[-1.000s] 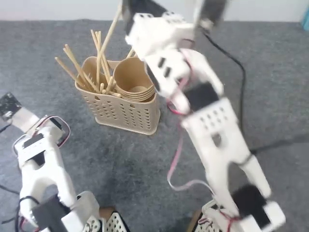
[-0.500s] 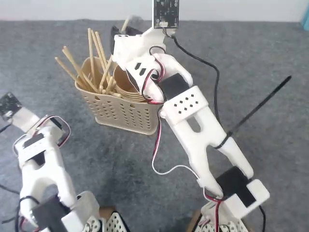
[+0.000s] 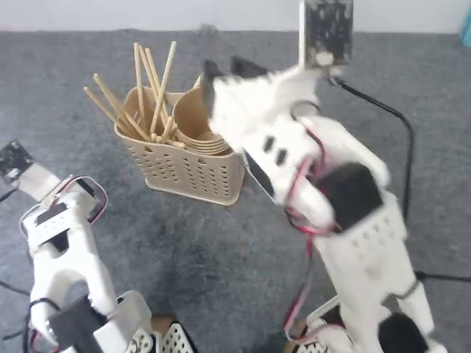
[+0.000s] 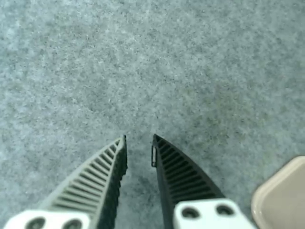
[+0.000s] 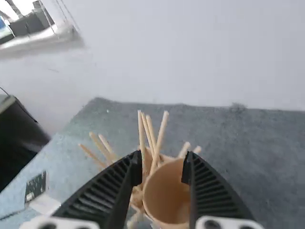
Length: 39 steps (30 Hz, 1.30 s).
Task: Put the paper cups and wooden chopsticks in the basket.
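Our right claw (image 5: pixel 162 160) hangs open, empty, above the basket (image 3: pixel 184 173); we should lift clear without snagging chopsticks (image 3: pixel 151 88).

Right end of basket (image 3: pixel 184 173) and paper cups (image 3: pixel 193 118) behind blurred right arm (image 3: pixel 283 129)

Looks like somebody's small robotics lab or hobby workbench to me. The left arm (image 3: pixel 70 257) and the right arm (image 3: pixel 360 228), both white plastic, are sitting side by side on a desk (image 3: pixel 184 243) covered in grey carpet-like stuff. Loose red wires (image 3: pixel 298 213) are hanging off the joints, a bare circuit board (image 3: pixel 326 26) is riding up top, and a plain white wall (image 5: pixel 190 57) is standing right behind.
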Each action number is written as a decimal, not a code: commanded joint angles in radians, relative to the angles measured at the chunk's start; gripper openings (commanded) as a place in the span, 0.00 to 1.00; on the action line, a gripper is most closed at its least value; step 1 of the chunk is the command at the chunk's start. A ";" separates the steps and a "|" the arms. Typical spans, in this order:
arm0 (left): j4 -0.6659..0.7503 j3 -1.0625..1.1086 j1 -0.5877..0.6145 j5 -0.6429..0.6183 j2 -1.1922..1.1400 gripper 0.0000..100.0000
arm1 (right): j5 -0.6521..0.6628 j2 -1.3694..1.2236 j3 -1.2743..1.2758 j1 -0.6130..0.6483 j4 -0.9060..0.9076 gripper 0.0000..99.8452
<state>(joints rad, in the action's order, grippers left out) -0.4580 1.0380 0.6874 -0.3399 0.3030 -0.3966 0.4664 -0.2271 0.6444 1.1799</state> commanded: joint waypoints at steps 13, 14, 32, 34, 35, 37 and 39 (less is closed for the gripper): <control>0.008 -0.038 -0.009 0.008 0.011 0.08 | 0.132 0.328 -0.046 -0.412 0.496 0.01; 0.008 -0.038 -0.009 0.008 0.011 0.08 | 0.132 0.340 -0.046 -0.438 0.521 0.01; 0.011 0.088 -0.097 0.144 0.178 0.08 | 0.381 0.901 0.419 -0.611 0.418 0.01; 0.011 0.133 -0.120 0.164 0.244 0.08 | 0.382 0.928 0.514 -0.611 0.355 0.01; 0.012 0.154 -0.130 0.173 0.279 0.08 | 0.382 0.935 0.565 -0.618 0.326 0.01; 0.012 0.200 -0.150 0.181 0.353 0.08 | 0.382 0.938 0.663 -0.670 0.262 0.01; 0.012 0.246 -0.172 0.181 0.422 0.08 | 0.382 0.938 0.766 -0.731 0.174 0.01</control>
<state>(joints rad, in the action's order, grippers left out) -0.4580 1.2513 0.5493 -0.1711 0.6022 -0.0299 1.4085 0.4204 -0.0138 1.4714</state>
